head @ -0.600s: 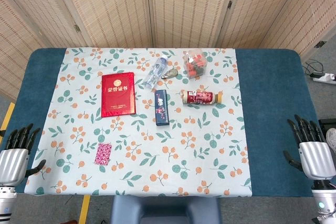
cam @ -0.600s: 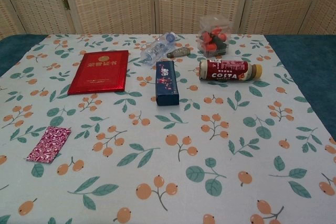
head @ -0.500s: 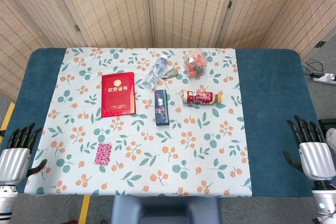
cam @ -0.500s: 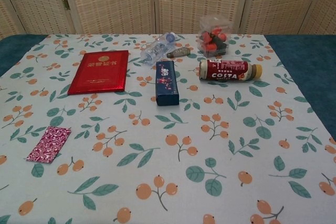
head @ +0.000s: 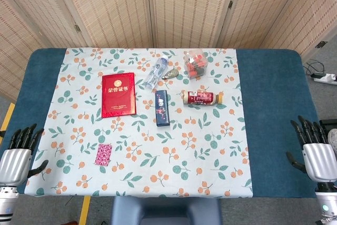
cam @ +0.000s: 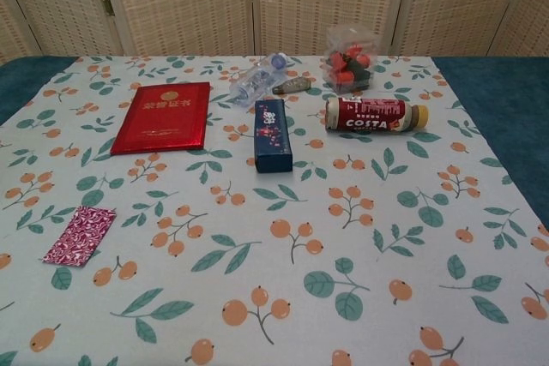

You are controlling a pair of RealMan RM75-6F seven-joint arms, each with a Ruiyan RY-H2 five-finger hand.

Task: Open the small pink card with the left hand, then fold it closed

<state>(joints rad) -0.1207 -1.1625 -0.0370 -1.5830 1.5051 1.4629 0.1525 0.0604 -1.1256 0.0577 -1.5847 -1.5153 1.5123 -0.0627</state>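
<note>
The small pink patterned card (head: pixel 103 154) lies flat and closed on the floral cloth near the table's front left; the chest view shows the card (cam: pixel 80 235) at its left side. My left hand (head: pixel 17 155) hovers off the table's front-left corner, fingers apart and empty, well to the left of the card. My right hand (head: pixel 316 154) hangs off the front-right edge, fingers spread, holding nothing. Neither hand appears in the chest view.
A red certificate booklet (head: pixel 118 94), a dark blue box (head: pixel 162 107), a Costa bottle (head: pixel 202 97) lying on its side, a clear water bottle (head: pixel 156 71), a small grey object (head: pixel 172 74) and a clear box of red items (head: pixel 194 64) sit further back. Woven screens stand behind the table.
Both hands have stayed about where they were in the head view. The card and other objects have not moved.
</note>
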